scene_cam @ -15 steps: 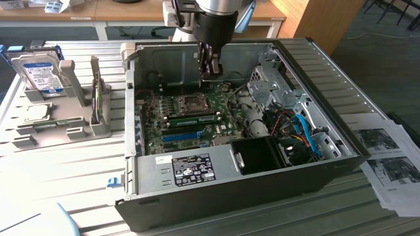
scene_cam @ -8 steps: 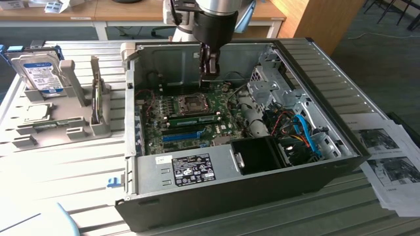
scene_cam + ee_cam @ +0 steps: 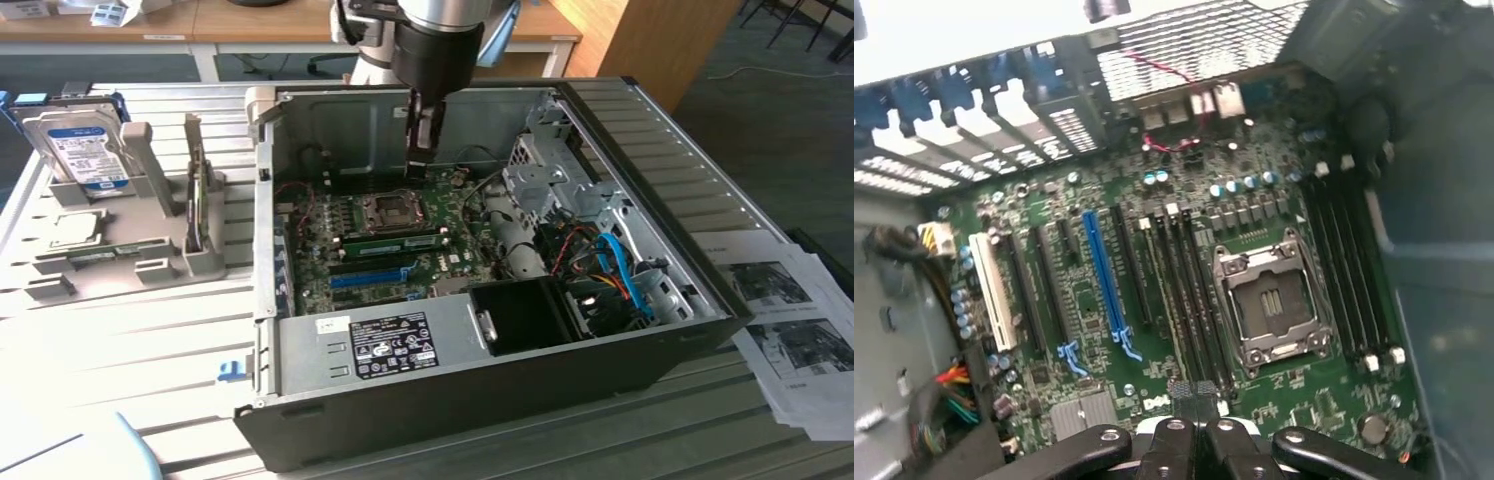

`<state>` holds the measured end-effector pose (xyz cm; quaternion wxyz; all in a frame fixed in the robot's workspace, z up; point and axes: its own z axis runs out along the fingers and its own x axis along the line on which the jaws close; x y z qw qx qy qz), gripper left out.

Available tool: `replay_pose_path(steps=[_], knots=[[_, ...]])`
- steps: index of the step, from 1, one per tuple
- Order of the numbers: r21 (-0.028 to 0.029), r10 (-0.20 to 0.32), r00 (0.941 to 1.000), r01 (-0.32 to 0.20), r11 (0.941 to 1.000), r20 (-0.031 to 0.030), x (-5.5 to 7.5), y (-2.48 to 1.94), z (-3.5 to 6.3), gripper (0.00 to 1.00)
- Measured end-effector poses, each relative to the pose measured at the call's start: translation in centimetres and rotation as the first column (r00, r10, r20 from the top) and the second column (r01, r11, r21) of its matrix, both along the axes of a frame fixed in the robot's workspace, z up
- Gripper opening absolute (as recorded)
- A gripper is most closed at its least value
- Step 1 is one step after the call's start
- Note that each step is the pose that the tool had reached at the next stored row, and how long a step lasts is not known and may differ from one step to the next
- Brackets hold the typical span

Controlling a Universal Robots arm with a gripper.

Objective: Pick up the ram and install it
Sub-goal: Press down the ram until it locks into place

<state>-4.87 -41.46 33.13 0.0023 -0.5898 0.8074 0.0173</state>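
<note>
Gripper (image 3: pixel 422 160) closed, nothing visibly held, hovering inside the open computer case (image 3: pixel 694 330) above the motherboard (image 3: pixel 1104 400). A ram (image 3: pixel 395 243) stick lies seated beside the CPU socket (image 3: pixel 1269 300), apparently installed.

the slatted white table (image 3: pixel 147 330) carries an open computer case (image 3: pixel 441 395) at its centre. a grey holder rack (image 3: pixel 114 262) rests directly on the table at 9 o'clock of the case, near it but apart. printed paper sheets (image 3: pixel 787 330) lie on the table at 3 o'clock, just beside the case. a small blue clip (image 3: pixel 231 373) lies at 8 o'clock, just beside the case corner.
</note>
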Motion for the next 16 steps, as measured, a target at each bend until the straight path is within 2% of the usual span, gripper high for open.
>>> replay_pose_path(steps=[4,8,12,16], knots=[[0.0000,-0.073,0.9973,0.073,0.9973,0.0000,0.00,0.00,-0.01,0.09],[0.0000,-0.144,0.9895,0.144,0.9895,0.0000,0.00,0.00,-0.03,0.09],[0.0000,-0.217,0.9762,0.217,0.9762,0.0000,0.00,0.00,-0.04,0.09],[-0.0001,-0.287,0.9578,0.287,0.9578,0.0000,0.00,0.00,-0.05,0.09]])
